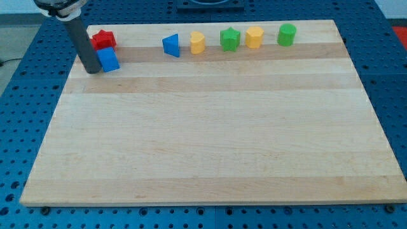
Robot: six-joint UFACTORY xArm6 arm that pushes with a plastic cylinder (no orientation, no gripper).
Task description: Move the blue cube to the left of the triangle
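Observation:
The blue cube sits near the board's top left corner, just below and touching a red star-shaped block. The blue triangle lies further to the view's right along the top edge, well apart from the cube. My tip rests on the board right against the cube's left side. The dark rod rises from it toward the view's top left.
To the right of the triangle, along the top edge, stand a yellow block, a green star-shaped block, a second yellow block and a green cylinder. The wooden board lies on a blue perforated table.

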